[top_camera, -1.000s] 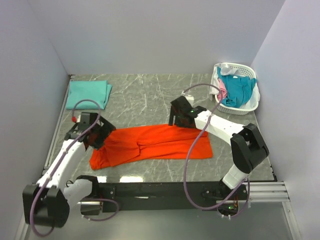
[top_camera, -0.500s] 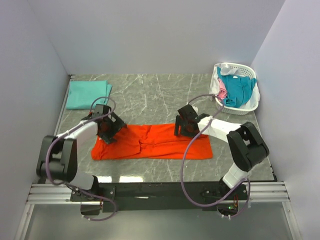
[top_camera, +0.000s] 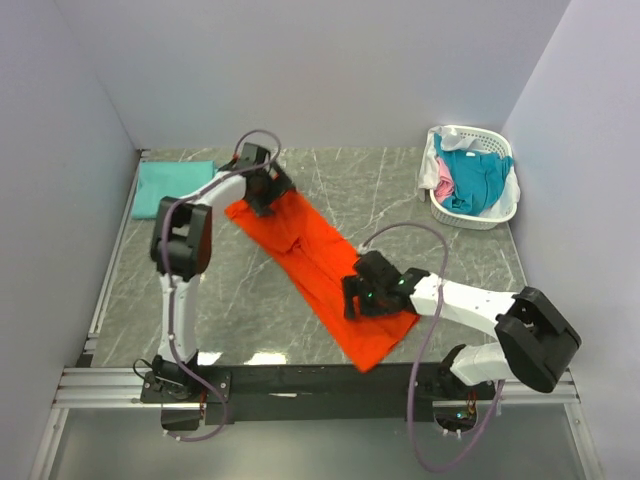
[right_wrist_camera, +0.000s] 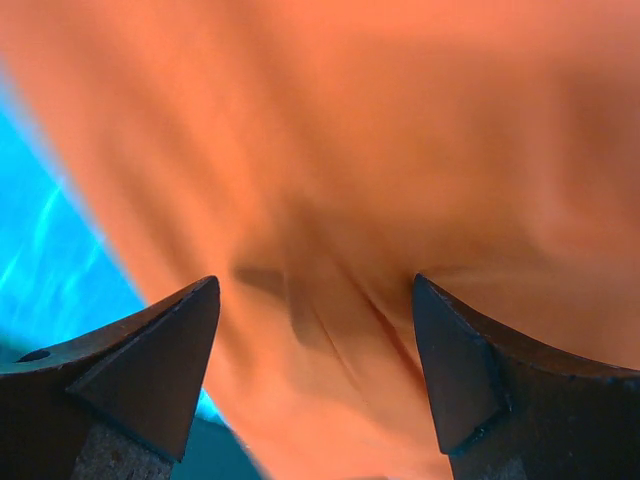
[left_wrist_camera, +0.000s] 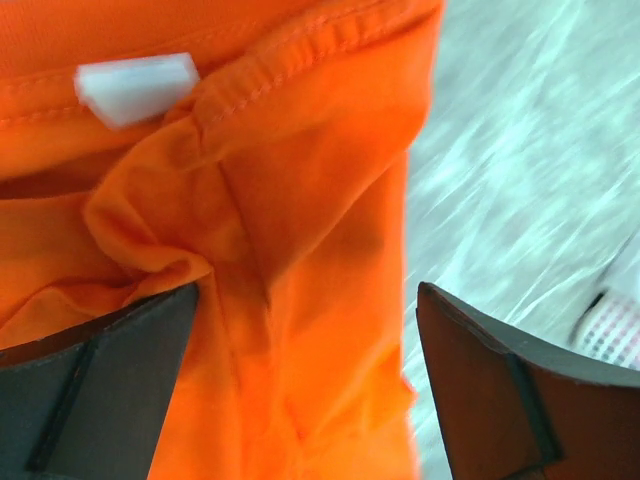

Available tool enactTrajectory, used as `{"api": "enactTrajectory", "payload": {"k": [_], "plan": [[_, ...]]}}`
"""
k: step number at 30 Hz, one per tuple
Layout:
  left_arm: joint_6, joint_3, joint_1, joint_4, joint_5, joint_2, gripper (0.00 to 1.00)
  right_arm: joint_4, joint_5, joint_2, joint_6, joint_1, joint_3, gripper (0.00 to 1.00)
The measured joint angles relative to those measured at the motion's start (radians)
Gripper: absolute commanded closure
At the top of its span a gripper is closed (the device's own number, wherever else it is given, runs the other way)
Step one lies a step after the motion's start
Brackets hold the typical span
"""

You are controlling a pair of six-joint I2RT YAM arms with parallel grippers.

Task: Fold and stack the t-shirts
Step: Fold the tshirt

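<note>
So the orange shirt (top_camera: 315, 265) is stretched out diagonally across the table (top_camera: 230, 290), far-left down to the near edge. The left gripper (top_camera: 262, 190) sits on its far end, the right gripper (top_camera: 358, 297) on the near part, both with fingers spread apart over the cloth.

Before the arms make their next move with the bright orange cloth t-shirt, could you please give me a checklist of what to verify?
1. Left gripper clamped on the bright orange cloth t-shirt: not ok, jaws apart over it.
2. Right gripper clamped: not ok, jaws apart.
3. Shirt lying flat: not ok, creased by the collar.
4. Shirt wholly on the grey marbled table: cannot tell, near corner reaches the edge.
5. Folded mint-green t-shirt apart from it: ok.
</note>
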Motion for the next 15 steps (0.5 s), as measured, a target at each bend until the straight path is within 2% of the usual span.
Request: {"api": "enactTrajectory", "payload": {"k": [5,7,9,15], "plan": [[0.032,0.459,-0.026,-0.116,0.002,0.275,0.01,0.027,-0.094,0.016,-0.008,0.192,0.01,0.16],[0.04,0.578,-0.034,-0.145,0.015,0.344,0.01,0.034,-0.126,0.028,-0.02,0.243,0.02,0.16],[0.047,0.628,-0.039,-0.15,0.033,0.376,0.01,0.035,-0.157,0.031,-0.043,0.279,0.021,0.16],[0.053,0.624,-0.038,-0.131,0.079,0.38,0.01,0.066,-0.268,0.03,-0.1,0.31,0.021,0.16]]}}
